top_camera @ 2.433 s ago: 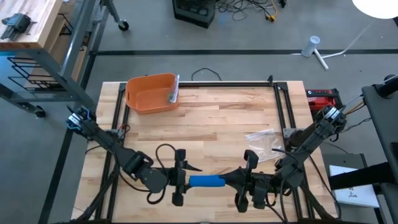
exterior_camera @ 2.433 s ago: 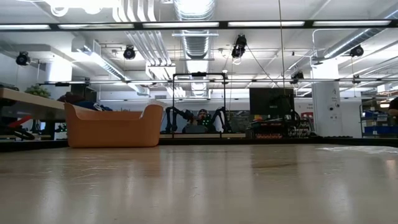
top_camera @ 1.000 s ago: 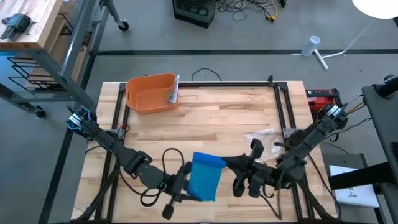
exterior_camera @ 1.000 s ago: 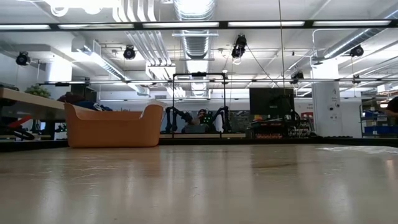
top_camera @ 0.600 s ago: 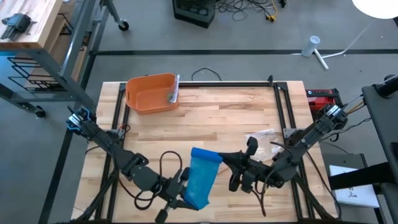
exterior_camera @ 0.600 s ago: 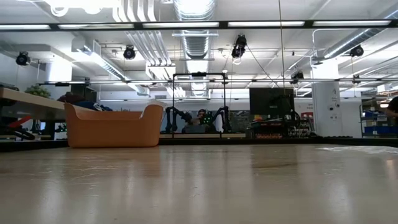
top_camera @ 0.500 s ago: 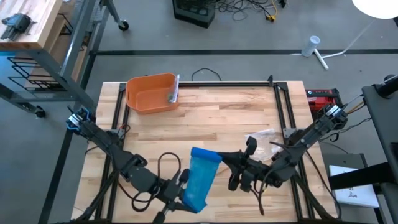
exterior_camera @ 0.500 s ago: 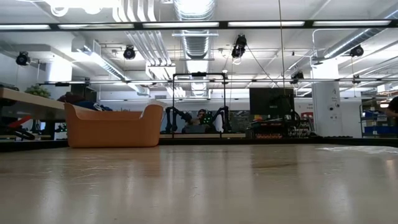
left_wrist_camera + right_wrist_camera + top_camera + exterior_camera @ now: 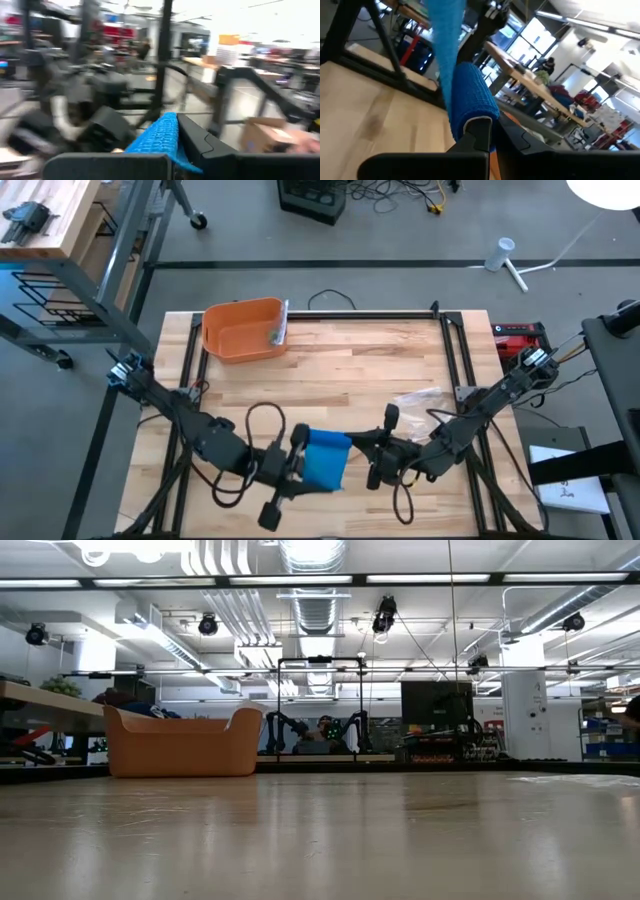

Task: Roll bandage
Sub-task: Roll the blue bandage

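Each gripper is clenched on the blue bandage (image 9: 323, 458): left gripper (image 9: 292, 463), right gripper (image 9: 362, 452). Keep it tight and turn slowly above the worktop (image 9: 350, 370).

Bandage (image 9: 470, 95) blue woven cloth (rough, matt); table (image 9: 350, 370) pale wood.

We are in a robotics lab: exposed ceiling ducts (image 9: 311, 565), strip lighting, another robot rig (image 9: 318, 730) behind, a wooden workbench (image 9: 320, 380) on concrete.
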